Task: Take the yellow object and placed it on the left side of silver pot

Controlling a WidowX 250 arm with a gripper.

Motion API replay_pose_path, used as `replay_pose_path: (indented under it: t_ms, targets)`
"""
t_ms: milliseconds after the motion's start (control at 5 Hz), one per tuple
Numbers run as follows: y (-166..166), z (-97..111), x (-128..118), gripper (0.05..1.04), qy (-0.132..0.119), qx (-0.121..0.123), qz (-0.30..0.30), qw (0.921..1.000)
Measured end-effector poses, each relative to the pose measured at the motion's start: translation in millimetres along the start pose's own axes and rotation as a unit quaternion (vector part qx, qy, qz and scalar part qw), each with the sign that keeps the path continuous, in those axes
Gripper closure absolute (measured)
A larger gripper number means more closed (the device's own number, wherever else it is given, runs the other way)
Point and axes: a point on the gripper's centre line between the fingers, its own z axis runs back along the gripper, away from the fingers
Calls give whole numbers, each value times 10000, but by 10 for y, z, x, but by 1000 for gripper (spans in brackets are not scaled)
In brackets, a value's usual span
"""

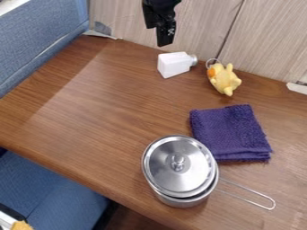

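"One target, quick: where's the yellow object (225, 80)?"

"On the table (96, 103), just right of the white bottle (174, 64), a small gap between them."

"And the gripper (164, 39)?"

"Hangs up and left of the white bottle. So the yellow object is down and to the right of it, on the opposite side of the white bottle. That's the relation that matters."

"Gripper state?"

"Can't tell if it's wide or narrow. No object seen in its grasp."

"Long axis of the target?"

"Slants roughly from upper left to lower right. The ring (212, 62) is at the upper end, the one towards the white bottle."

"So what does the move need?"

"My call: pass over the white bottle to the right, then lower and close across the body, not along it. Come in low too early and it could knock the white bottle. Ring might snag."

"Drop-off?"

"Left of the silver pot (186, 202), which sits well down-view from the white bottle. So carry it down and back leftward. Placement not done. Next."
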Motion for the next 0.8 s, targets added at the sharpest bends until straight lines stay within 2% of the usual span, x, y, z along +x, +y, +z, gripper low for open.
replay_pose_path:
  t_ms: [200,400,600,800]
  targets:
    - [-76,-198,-45,83,164,-224,28,9996]
    - [-319,-202,108,83,123,-689,121,9975]
    - [-516,-264,332,83,-95,-787,-169,9967]
    - [-602,-314,419,83,-172,-829,-339,9958]
